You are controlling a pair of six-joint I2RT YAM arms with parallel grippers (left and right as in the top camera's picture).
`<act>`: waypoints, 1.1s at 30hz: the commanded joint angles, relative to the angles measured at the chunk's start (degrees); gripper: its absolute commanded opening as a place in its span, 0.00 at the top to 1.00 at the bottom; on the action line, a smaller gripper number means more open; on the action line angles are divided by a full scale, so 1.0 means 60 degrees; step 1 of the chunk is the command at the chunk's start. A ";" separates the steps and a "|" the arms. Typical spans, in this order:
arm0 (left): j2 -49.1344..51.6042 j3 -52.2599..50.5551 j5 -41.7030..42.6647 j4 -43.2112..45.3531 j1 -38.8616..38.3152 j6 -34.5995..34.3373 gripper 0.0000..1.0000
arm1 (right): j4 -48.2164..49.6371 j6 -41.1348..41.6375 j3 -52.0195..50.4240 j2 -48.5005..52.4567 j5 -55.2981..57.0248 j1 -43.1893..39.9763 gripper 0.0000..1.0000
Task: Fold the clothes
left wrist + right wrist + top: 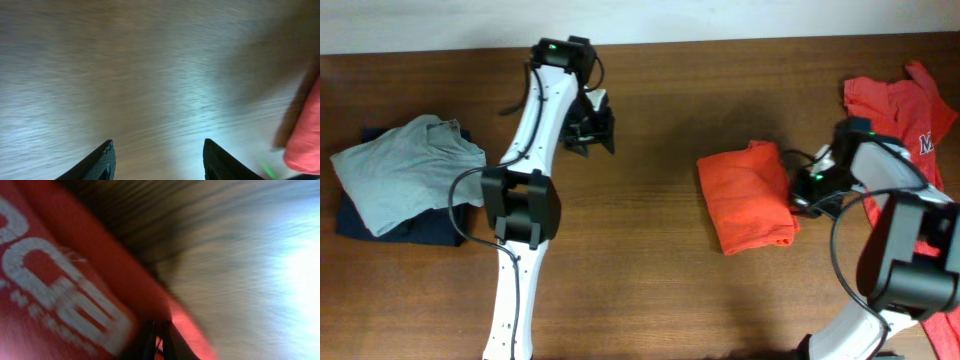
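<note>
A folded orange-red T-shirt (748,196) lies on the table right of centre. My right gripper (801,196) is at its right edge. In the right wrist view the fingers (159,342) are nearly together, pinching red cloth with white lettering (55,285). Another orange-red T-shirt (905,105) with white lettering lies crumpled at the far right. My left gripper (592,128) is open and empty over bare wood at the back; its fingers (157,160) are about half open. A bit of red cloth (306,135) shows at that view's right edge.
A grey shirt (405,168) lies on a dark navy garment (420,225) at the left. More red cloth (945,330) shows at the bottom right corner. The wooden table (640,260) stretches between the two arms.
</note>
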 commanded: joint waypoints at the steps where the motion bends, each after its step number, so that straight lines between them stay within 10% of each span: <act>1: -0.1446 0.0033 -0.0361 -0.0044 0.0634 0.0637 0.43 | 0.0182 -0.0208 0.0091 0.0113 -0.1115 0.1060 0.89; 6: -0.2637 0.0033 -0.0240 -0.0040 0.1381 0.0772 0.25 | 0.0211 0.0299 0.0095 0.0106 -0.1632 0.2382 0.91; 19: -0.2732 -0.4339 0.4025 0.1920 0.0178 0.1351 0.25 | -0.0313 -0.0506 0.0783 -0.0648 -0.1461 0.1180 0.74; 25: -0.2732 -0.6841 0.4524 0.5031 -0.1220 -0.0783 0.21 | -0.0703 -0.0965 0.1333 -0.1137 -0.2000 0.1202 0.68; 33: -0.2732 -0.8269 0.4186 0.7180 -0.2127 -0.3723 0.06 | -0.0117 -0.0211 0.1282 -0.0831 -0.1107 0.2135 0.92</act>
